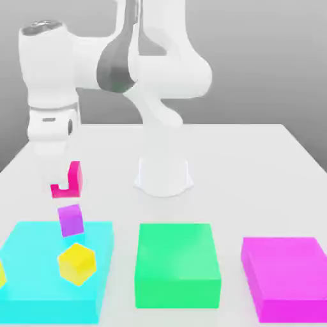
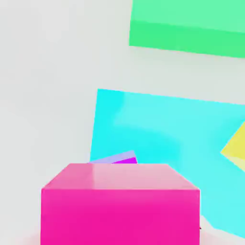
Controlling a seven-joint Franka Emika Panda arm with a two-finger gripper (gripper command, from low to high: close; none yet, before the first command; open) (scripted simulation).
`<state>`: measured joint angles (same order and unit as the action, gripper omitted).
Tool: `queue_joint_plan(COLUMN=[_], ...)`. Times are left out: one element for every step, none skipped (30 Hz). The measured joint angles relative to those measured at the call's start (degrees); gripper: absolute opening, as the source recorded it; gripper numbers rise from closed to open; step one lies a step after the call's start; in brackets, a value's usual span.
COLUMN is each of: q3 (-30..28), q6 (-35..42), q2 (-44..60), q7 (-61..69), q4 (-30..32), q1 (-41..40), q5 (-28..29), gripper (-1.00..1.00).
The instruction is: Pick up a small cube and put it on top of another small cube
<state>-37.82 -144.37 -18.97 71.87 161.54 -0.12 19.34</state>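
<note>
Exterior view first: the white arm [image 1: 128, 64] bends over from its base [image 1: 163, 175] toward the exterior view's left, and its end effector [image 1: 64, 175] points down with the pink-red cube [image 1: 69, 181] clamped between the fingers, lifted clear of the white surface [image 1: 255, 166]. The fingers are drawn together on that cube, part of which is hidden by the hand, so it reads as an L-shaped patch of crimson. Just below it sits the purple cube [image 1: 71, 220], resting at the far edge of the flat cyan block [image 1: 38, 281] and slightly tilted; a thin gap shows between the held cube and the purple one, so they look apart rather than touching. Nearer the camera on the same cyan block lies the yellow cube [image 1: 76, 263], turned on a corner and a little larger than the purple one. To the exterior view's right of the cyan block are a flat green block [image 1: 177, 265] in the middle and a flat magenta block [image 1: 287, 278] at the far side, each separate from its neighbour. Hand view: the pink-red cube [image 2: 119, 210] sits very close to the lens, with a sliver of the purple cube [image 2: 115, 159] peeking out just past its top edge, the cyan block [image 2: 167, 143] beyond, a corner of the yellow cube [image 2: 237, 146] at the edge, and the green block [image 2: 191, 24] farther off.
</note>
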Motion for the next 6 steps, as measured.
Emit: queue_joint_plan(q3=[-0.69, -1.34, -1.77, -1.77, -1.77, -1.77], q6=[-2.2, -4.43, -6.01, -6.01, -6.01, -6.01], q2=[1.86, 3.75, 5.08, 5.08, 5.08, 5.08], q7=[0.58, 1.13, 1.51, 1.51, 1.51, 1.51], q4=[0.38, 0.76, 1.03, 1.03, 1.03, 1.03], q1=[0.47, 0.9, 1.19, 1.19, 1.19, 1.19], q5=[-0.57, -1.14, -1.53, -1.53, -1.53, -1.53], gripper=[-1.0, -1.0, 1.0, 1.0, 1.0, 1.0])
